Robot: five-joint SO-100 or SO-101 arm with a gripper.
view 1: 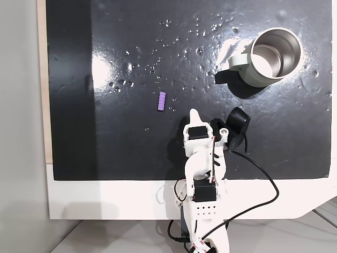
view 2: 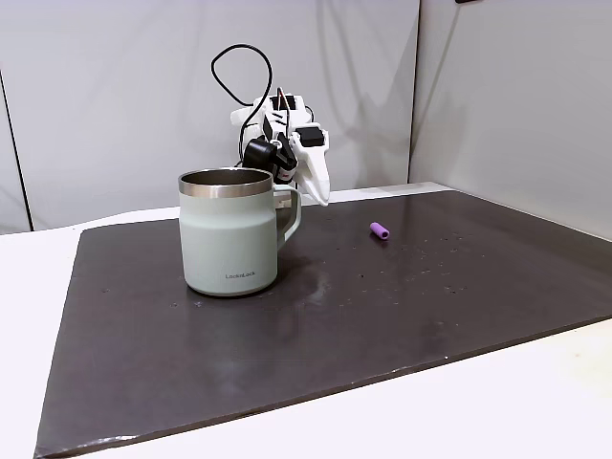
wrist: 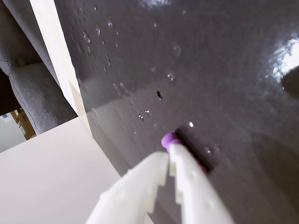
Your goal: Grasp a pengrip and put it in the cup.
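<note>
The light-purple pengrip (view 1: 161, 101) lies flat on the black mat, left of and slightly beyond my white gripper (view 1: 194, 112), which hangs shut and empty above the mat. In the wrist view the two fingers meet at the gripper (wrist: 168, 154), and the pengrip (wrist: 171, 139) peeks out just past their tips, partly hidden behind them. The cup (view 1: 251, 75) stands upright at the far right with its steel inside showing nothing in it. Seen from the side, the cup (view 2: 229, 234) is in front, the gripper (view 2: 323, 198) behind it, and the pengrip (view 2: 380, 230) to the right.
A black mat (view 1: 105, 132) with small bumps covers most of the white table (view 1: 105, 197). The arm's black cable (view 1: 263, 182) loops over the mat's near right edge. A grey cushion (wrist: 32, 88) sits beyond the table edge in the wrist view.
</note>
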